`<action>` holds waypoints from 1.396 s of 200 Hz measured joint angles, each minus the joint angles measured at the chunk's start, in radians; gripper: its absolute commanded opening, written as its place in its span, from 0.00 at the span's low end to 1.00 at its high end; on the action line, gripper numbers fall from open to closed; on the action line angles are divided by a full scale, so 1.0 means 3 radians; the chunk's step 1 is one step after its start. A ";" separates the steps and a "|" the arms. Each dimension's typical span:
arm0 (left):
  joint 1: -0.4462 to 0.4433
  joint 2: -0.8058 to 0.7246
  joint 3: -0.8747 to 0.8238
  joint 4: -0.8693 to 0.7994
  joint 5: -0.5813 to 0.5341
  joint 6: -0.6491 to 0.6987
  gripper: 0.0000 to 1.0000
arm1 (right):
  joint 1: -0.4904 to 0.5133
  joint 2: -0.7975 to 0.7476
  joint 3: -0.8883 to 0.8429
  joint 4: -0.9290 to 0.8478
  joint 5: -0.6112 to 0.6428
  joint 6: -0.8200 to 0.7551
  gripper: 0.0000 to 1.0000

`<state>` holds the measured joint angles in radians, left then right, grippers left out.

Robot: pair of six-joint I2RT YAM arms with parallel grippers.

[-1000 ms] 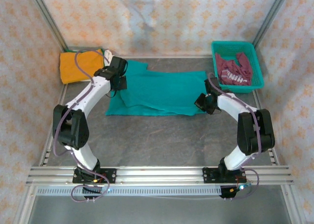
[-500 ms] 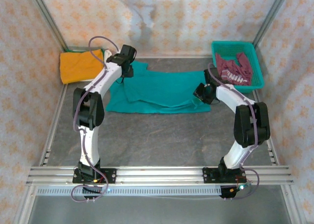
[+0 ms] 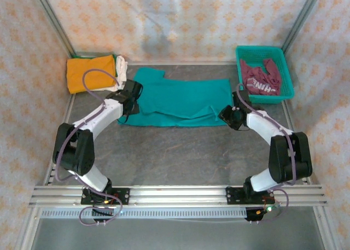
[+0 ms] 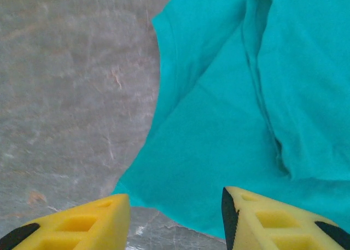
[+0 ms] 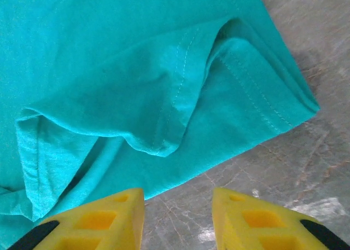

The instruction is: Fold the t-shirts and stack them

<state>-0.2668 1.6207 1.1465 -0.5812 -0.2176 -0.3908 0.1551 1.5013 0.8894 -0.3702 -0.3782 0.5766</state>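
The grey table (image 3: 180, 157) carries everything. The largest piece on it is the teal t-shirt (image 3: 180, 97), which lies flat across the middle back with its length running left to right. One sleeve points toward the back left, and loose folds are doubled along the near edge.

At the back right stands the teal lattice basket (image 3: 287, 87), and the maroon t-shirt (image 3: 261, 79) is crumpled inside it. At the back left lies the orange t-shirt (image 3: 90, 72), already folded into a square, with the white t-shirt (image 3: 121, 68) just beside it.

The left gripper (image 3: 131, 98) hangs over the teal shirt's left end. The right gripper (image 3: 231, 113) hangs over its near right corner.

In the left wrist view the yellow fingers (image 4: 82, 222) stand spread with nothing between them, above the shirt's near-left edge where cloth meets bare table. In the right wrist view the fingers (image 5: 257, 217) are likewise apart and empty, with a rumpled hem lying just ahead of them.

The step in hand appears to be folding the teal shirt, with both arms between grasps. The next move probably calls for each gripper to come down on its own end and pinch every layer at the edge. The two should then carry the cloth across together, so the fold lands straight rather than skewed.
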 measured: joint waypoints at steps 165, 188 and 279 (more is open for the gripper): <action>0.0388 0.0354 -0.0336 0.0314 0.0304 -0.0369 0.46 | -0.0018 0.0593 0.0041 0.0797 -0.0053 0.0345 0.00; 0.0440 0.0354 -0.0361 0.0323 0.0332 -0.0390 0.46 | -0.0074 0.0567 0.0117 0.0762 0.0017 0.0329 0.00; 0.0507 0.0354 -0.0403 0.0334 0.0351 -0.0393 0.45 | -0.0224 0.0521 0.0491 0.0587 0.0219 0.0130 0.00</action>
<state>-0.1146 1.7267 1.0256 -0.4808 -0.1123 -0.5087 0.0879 1.6577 1.0367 -0.1940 -0.3126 0.6155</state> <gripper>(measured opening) 0.452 0.045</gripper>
